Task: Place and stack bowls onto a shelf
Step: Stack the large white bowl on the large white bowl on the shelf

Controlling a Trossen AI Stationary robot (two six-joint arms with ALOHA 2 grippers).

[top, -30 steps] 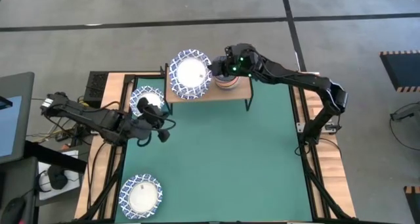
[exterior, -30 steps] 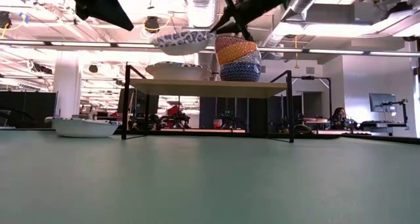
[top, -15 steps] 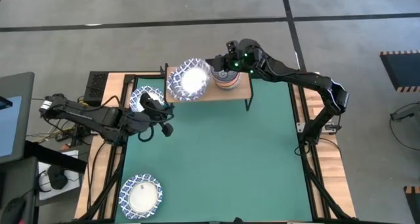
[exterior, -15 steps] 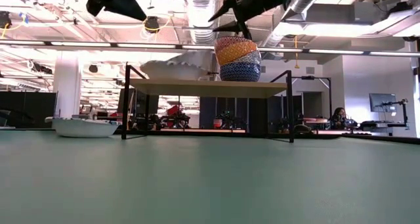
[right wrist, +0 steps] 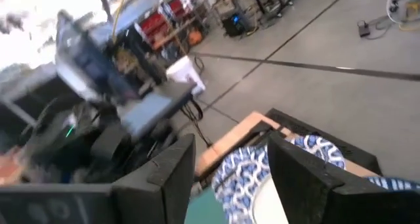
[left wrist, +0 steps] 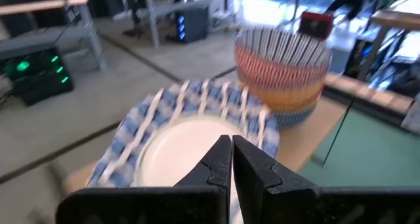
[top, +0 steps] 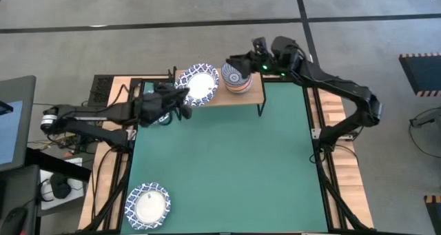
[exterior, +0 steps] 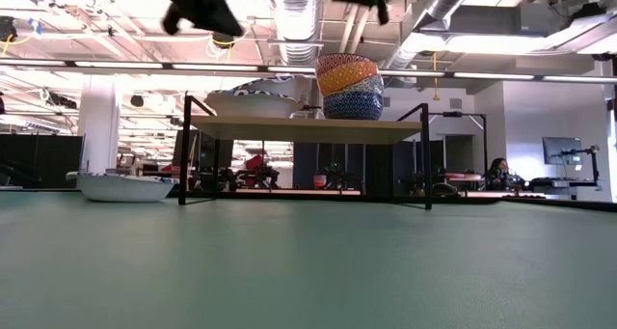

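Your right arm reaches over the shelf (top: pixel 227 97)'s far edge, its gripper (top: pixel 236 58) empty with jaws apart, above the stack of small bowls (top: pixel 236 80). Your left gripper (top: pixel 180 99) hovers beside the lattice bowl (top: pixel 200 85) on the shelf, jaws closed on nothing. Another lattice bowl (top: pixel 147 205) sits at the surface (top: pixel 227 173)'s near corner. The left arm hides whatever lies beneath it.

Wooden shelf (top: pixel 251 96) with thin black legs sits at the mat's far edge. On top there's a blue-rimmed bowl (top: pixel 199 84) resting tilted in another bowl, with a stack of small bowls (top: pixel 237 80) right beside it. Another blue-rimmed bowl (top: pixel 147 206) sits near corner.
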